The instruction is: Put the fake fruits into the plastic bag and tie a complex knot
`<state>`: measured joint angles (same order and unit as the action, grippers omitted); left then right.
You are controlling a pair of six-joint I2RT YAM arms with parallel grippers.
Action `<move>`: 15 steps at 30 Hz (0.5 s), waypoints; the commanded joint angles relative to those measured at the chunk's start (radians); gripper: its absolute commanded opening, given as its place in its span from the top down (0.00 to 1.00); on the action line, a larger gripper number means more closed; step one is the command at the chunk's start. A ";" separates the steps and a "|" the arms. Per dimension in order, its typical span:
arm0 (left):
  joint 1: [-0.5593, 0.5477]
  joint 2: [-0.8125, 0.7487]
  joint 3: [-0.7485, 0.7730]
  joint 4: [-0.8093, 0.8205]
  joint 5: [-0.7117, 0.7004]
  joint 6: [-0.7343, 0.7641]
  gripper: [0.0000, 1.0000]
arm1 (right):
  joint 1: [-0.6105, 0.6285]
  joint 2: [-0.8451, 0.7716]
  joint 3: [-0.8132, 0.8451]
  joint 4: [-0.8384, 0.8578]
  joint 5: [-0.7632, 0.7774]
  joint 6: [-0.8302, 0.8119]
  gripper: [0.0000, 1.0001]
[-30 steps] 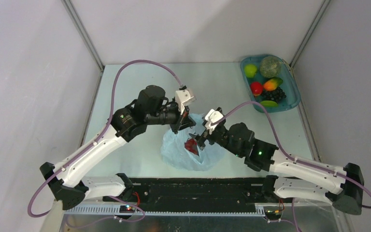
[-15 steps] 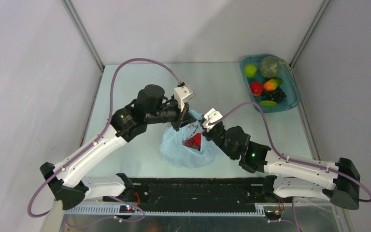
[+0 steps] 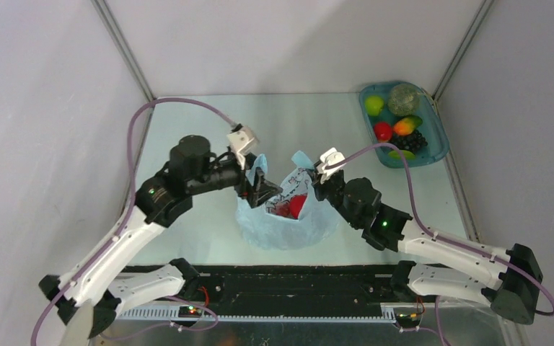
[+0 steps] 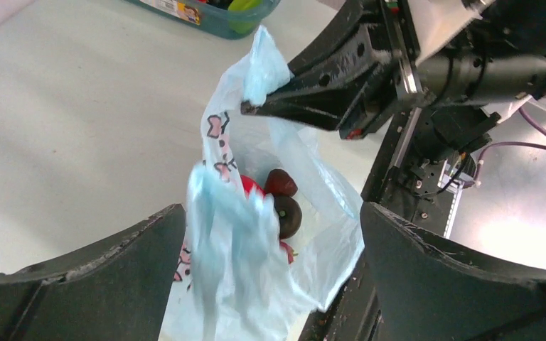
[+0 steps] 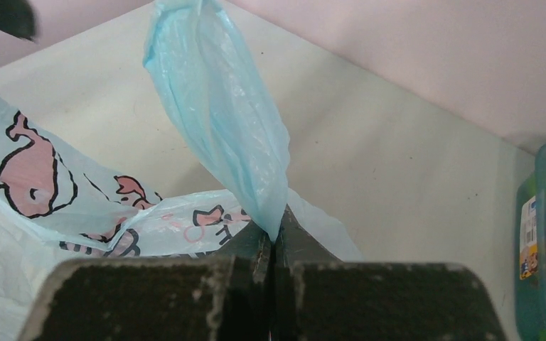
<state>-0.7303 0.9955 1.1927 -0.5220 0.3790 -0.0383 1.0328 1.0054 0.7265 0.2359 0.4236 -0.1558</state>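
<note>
Open desk (image 3: 303,119) runs from the left wall edge in to the left arm (image 3: 126,238), which angles toward the middle. The left gripper (image 3: 262,189) is released, its fingers (image 4: 78,280) spread wide at the bag's left rim. The left handle (image 4: 224,234) hangs loose and blurred between them, nearer the left-hand finger. I cannot tell whether it touches that finger.

The bag (image 3: 281,231) sits on the desk mid-width, close to the near edge and just ahead of the black rail (image 3: 296,277) at the arm bases. Its mouth gapes upward between the two grippers. Inside lie fruits (image 3: 296,207): the overhead view shows red, and the left wrist view shows two dark rounded ones (image 4: 281,182) beside it.

The right gripper (image 3: 317,189) is clenched on the right handle (image 5: 217,110), pinching the strip near its foot so that it stands upright above the closed fingers. The two handles stand apart across the mouth, untied.

Behind the bag a broad band of desk lies open to the back wall. In the back right corner the tray (image 3: 438,148) lies along the desk's right edge, well apart from the bag. It holds more fruits: lime green (image 3: 374,105), red (image 3: 383,131), orange-yellow (image 3: 405,126) and dark grapes (image 3: 411,142). Open desk separates the tray from the right arm (image 3: 447,249).
</note>
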 commanded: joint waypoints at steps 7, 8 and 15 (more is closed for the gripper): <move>0.104 -0.204 -0.108 -0.002 0.082 -0.025 0.01 | -0.072 -0.065 0.001 -0.038 -0.109 0.091 1.00; 0.111 -0.222 -0.133 0.003 0.071 -0.041 0.01 | -0.077 -0.067 0.001 -0.039 -0.114 0.093 1.00; 0.174 -0.288 -0.255 0.128 0.059 -0.127 0.17 | -0.091 -0.078 0.001 -0.042 -0.147 0.098 1.00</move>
<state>-0.5816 0.7338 0.9840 -0.5072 0.4400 -0.0990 0.9493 0.9504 0.7254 0.1829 0.3046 -0.0772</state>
